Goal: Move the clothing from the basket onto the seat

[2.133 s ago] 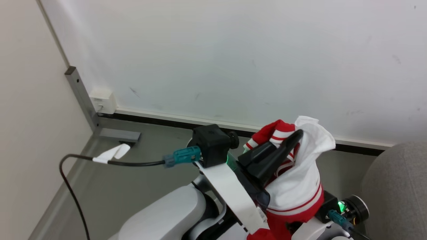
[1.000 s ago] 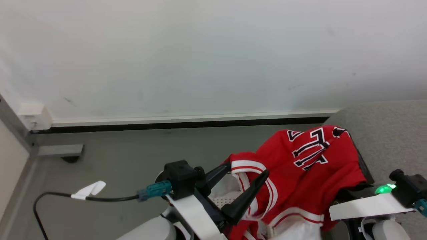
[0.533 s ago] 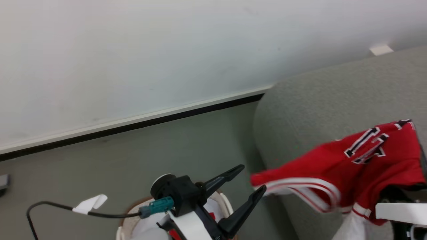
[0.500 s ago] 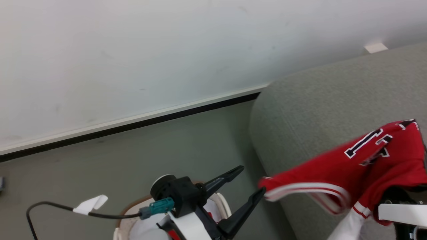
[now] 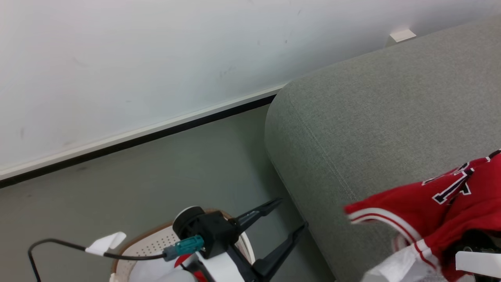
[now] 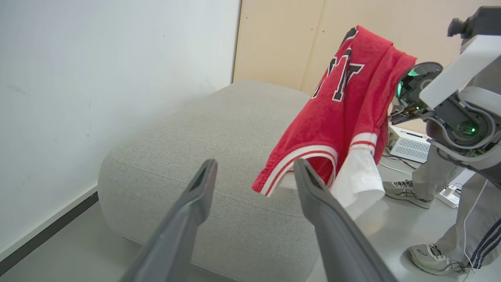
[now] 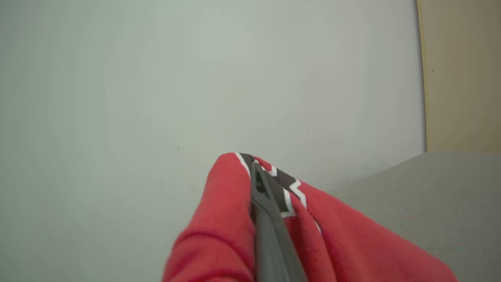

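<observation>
A red jersey [image 5: 430, 203] with white striped trim and dark lettering hangs with a white piece [image 5: 395, 266] over the near edge of the grey seat [image 5: 391, 109]. My right gripper [image 7: 256, 172] is shut on this clothing [image 7: 219, 219], which wraps its fingers. In the left wrist view the clothing [image 6: 344, 113] dangles from the right arm above the seat [image 6: 195, 137]. My left gripper [image 5: 291, 213] is open and holds nothing, to the left of the seat. Below it stands the basket [image 5: 137, 239], partly hidden by the left arm.
A white wall with a dark baseboard [image 5: 156, 135] runs behind the grey floor. A person's shoes [image 6: 403, 192] stand on the floor beyond the seat. A white box [image 6: 407, 143] with cables sits near them. A black cable [image 5: 58, 246] trails from the left wrist.
The head view has swung right, so the seat takes up more of it. My right gripper has carried the clothing out over the seat's edge. The left gripper has opened.
</observation>
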{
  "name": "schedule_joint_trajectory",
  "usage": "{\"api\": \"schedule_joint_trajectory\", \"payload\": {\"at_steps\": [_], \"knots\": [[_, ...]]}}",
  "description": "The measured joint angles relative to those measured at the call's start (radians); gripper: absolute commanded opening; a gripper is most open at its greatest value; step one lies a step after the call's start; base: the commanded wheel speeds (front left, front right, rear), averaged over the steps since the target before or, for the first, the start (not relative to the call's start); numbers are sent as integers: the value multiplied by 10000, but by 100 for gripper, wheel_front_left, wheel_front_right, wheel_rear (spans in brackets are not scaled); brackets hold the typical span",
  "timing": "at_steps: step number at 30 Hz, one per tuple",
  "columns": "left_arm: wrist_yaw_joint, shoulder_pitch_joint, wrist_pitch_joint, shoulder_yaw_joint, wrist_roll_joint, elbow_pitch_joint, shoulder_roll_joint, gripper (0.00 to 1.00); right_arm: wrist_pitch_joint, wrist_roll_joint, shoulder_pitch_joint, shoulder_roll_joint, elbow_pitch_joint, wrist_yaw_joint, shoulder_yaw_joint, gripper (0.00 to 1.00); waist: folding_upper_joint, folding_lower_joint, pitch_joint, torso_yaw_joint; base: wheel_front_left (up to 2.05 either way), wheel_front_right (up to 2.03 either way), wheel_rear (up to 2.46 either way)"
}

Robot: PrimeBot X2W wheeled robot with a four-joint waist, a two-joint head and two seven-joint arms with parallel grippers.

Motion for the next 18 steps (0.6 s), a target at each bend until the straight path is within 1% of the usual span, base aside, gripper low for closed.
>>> {"api": "schedule_joint_trajectory", "payload": {"at_steps": [5, 8, 11, 13, 18], "knots": [[199, -332, 4, 127, 422, -155, 238, 100, 61, 8, -177, 2, -25, 0, 136, 0, 0, 0, 312, 126, 0, 0, 0], [205, -569, 44, 226, 541, -324, 414, 100, 230, -15, -717, 6, -4, 0, 234, 0, 0, 0, 618, 256, 0, 0, 0], [186, -862, 146, 280, 725, -583, 683, 100, 677, -433, -1559, 8, 6, 0, 171, 0, 0, 0, 1027, 396, 0, 0, 0], [144, -1009, 192, 320, 880, -757, 848, 100, 1062, -1024, -2263, -2, -12, 0, -107, 0, 0, 1, 1338, 500, 0, 0, 0], [52, -1267, 316, 445, 986, -1266, 1287, 100, 2029, -1511, -4217, -2, 46, 0, -1003, 0, 0, 1, 2190, 796, 0, 0, 0]]}}
